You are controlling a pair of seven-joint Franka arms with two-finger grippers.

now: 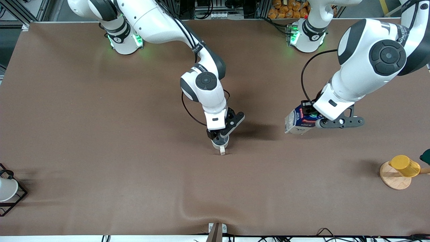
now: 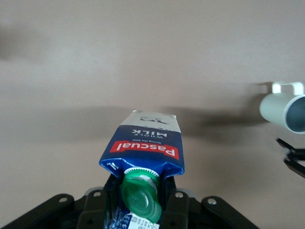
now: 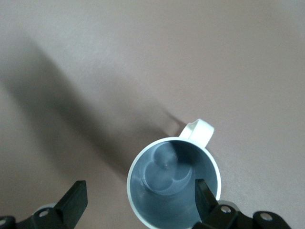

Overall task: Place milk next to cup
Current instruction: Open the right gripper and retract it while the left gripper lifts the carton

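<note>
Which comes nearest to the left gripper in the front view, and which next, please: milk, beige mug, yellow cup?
1. The milk, held in the left gripper.
2. The beige mug, mid-table under the right gripper.
3. The yellow cup, at the table's edge on a wooden mug stand.

High front camera; close wrist cameras, all sharing cup [image 1: 220, 144].

Milk [image 2: 143, 152] base — hidden, fingers [image 2: 177, 210] cropped

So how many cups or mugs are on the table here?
3. The pale beige-grey mug sits mid-table under the right gripper; a yellow cup on a wooden mug stand at the left arm's end; a white cup in a black wire frame at the right arm's end.
</note>
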